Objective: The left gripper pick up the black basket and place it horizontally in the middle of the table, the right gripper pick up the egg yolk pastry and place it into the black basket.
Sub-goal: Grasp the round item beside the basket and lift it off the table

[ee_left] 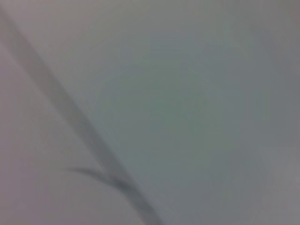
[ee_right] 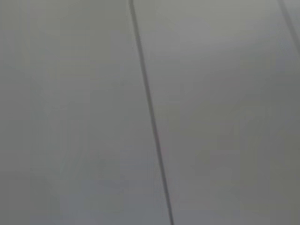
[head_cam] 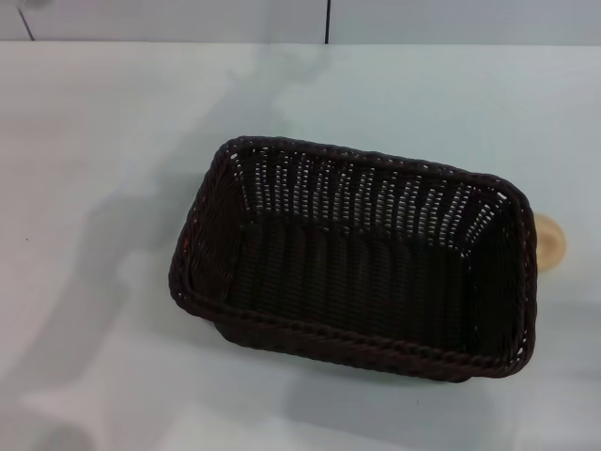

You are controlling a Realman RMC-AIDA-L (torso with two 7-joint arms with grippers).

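Note:
The black basket [head_cam: 357, 258] lies in the middle of the white table [head_cam: 103, 169], its long side running left to right and slightly skewed; it is empty inside. The egg yolk pastry [head_cam: 549, 242] sits on the table just right of the basket, partly hidden behind the basket's right rim. Neither gripper nor arm shows in the head view. The left wrist view and the right wrist view show only a plain grey surface crossed by a thin dark line; no fingers, basket or pastry show there.
A pale wall with a dark vertical seam [head_cam: 327, 21] stands behind the table's far edge. Soft shadows fall on the table to the left of the basket.

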